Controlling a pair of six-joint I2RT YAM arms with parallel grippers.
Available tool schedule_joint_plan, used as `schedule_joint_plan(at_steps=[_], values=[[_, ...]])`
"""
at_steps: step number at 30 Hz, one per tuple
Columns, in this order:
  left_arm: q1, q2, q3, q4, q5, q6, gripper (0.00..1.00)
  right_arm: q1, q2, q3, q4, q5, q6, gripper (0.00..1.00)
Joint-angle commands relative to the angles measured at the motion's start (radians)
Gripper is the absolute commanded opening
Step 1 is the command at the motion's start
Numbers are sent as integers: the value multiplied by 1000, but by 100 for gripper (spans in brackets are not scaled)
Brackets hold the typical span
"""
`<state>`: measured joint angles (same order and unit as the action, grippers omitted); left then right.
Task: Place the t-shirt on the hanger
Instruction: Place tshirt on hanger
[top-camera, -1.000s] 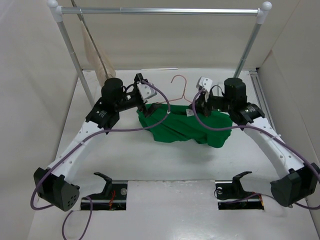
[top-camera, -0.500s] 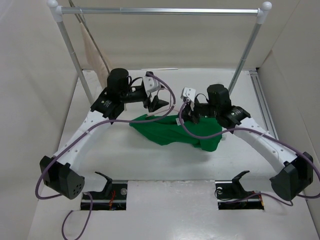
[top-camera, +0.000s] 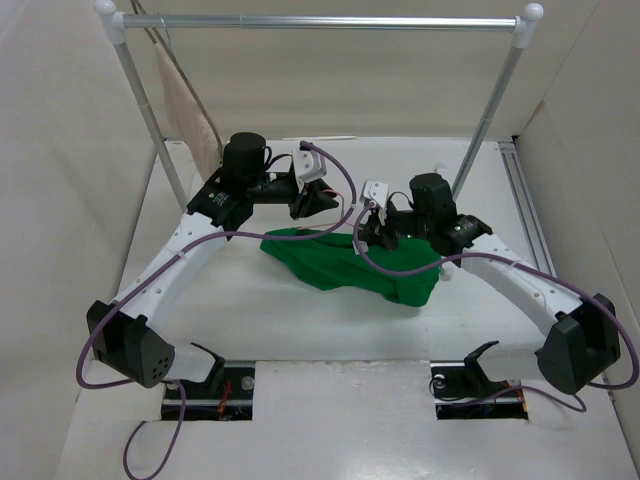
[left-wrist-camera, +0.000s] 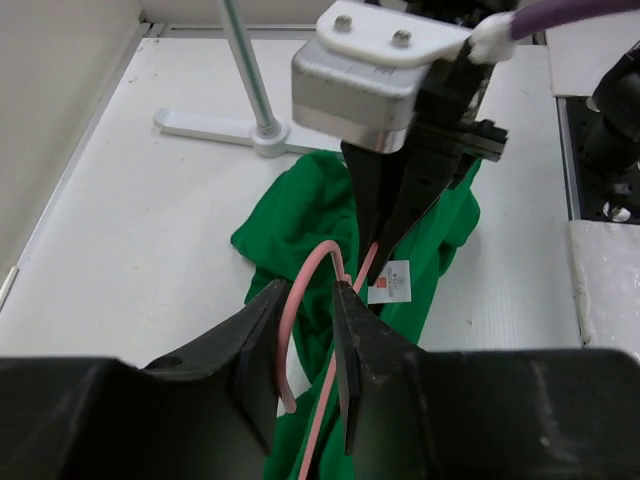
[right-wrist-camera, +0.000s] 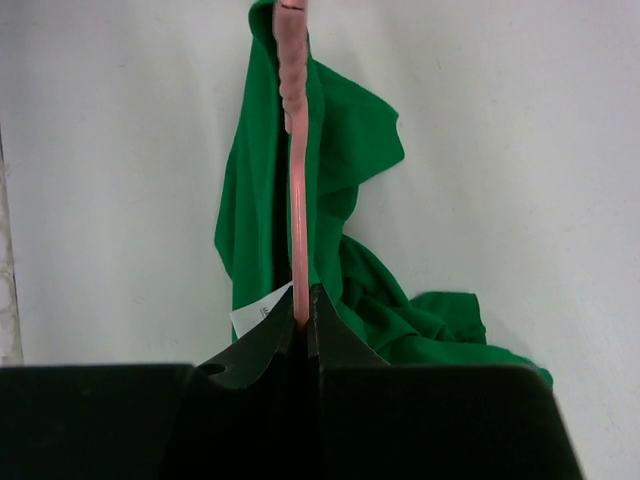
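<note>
right gripper (right-wrist-camera: 305, 300) is clamped tight on the pink hanger (right-wrist-camera: 296, 150) wire. left gripper (left-wrist-camera: 308, 295) shows just a narrow gap, with the hanger's hook squeezed between its fingers. both arms reach in from the sides, wrists facing each other, right over the green t-shirt (top-camera: 340, 262), which hangs bunched from the hanger above the table (top-camera: 250, 320).

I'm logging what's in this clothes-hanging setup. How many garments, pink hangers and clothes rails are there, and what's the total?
Garments: 2, the green t-shirt and a beige cloth hanging at the rail's left end
Pink hangers: 1, the pink hanger
Clothes rails: 1, the metal rail
Total: 4
</note>
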<state>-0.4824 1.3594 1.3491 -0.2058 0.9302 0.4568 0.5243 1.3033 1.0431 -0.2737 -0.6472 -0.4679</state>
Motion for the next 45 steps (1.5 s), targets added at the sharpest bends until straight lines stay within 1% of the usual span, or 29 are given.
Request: schedule_joint_plan(at_steps=[1,3,5,6,7,13,14,17,19,20,21,22,24,26,28,29,30,31,32,33,36,40,43,45], values=[[-4,-28,56,-1,59,17,22,-24,16,-18,51,-17,-6,0],[-4,-28,56,-15,59,17,12,-24,16,-18,51,-17,-6,0],[-4,-28,56,-15,59,17,8,-24,16,-28,62,-17,-6,0],[-4,-28,56,-15,59,17,3,-24,16,-28,62,-17,-6,0],[-4,-28,56,-15,59,17,0,-24,16,-28,62,-17,-6,0],[-4,-28,36,-26,10,26,0,-24,16,-28,62,-17,-6,0],[-4,-28,36,-26,10,26,0,-24,16,-28,71,-17,-6,8],[-4,-37,36,-17,-43,26,0,-69,7,-38,71,-5,47,70],[-4,-46,36,5,-68,13,0,-128,-44,-72,83,21,104,82],[-4,-46,36,5,-77,13,0,-156,-65,-87,99,32,124,86],[-4,-46,36,5,-86,13,0,-211,-122,-125,117,62,168,92],[-4,-46,36,5,-87,13,0,-242,-154,-126,117,79,169,95],[-4,-46,27,5,-87,3,0,-299,-218,-192,133,139,227,99],[-4,-56,27,5,-87,3,0,-369,-298,-257,133,175,262,99],[-4,-56,27,5,-87,3,0,-414,-332,-305,133,175,284,99],[-4,-56,27,5,-87,3,0,-455,-341,-330,142,160,293,99],[-4,-56,27,5,-87,3,0,-474,-351,-378,142,135,293,99],[-4,-56,27,14,-99,3,0,-489,-351,-402,155,82,293,99],[-4,-56,27,14,-109,3,0,-513,-351,-423,156,63,293,99],[-4,-56,27,14,-110,3,0,-514,-360,-469,171,45,293,98],[-4,-56,27,14,-128,3,0,-543,-400,-532,218,-22,308,95],[-4,-56,27,3,-128,13,0,-567,-461,-601,228,-31,345,94],[-4,-56,36,3,-137,13,0,-580,-496,-638,238,-31,354,87],[-4,-56,36,-6,-137,13,0,-580,-506,-681,277,-31,365,76]])
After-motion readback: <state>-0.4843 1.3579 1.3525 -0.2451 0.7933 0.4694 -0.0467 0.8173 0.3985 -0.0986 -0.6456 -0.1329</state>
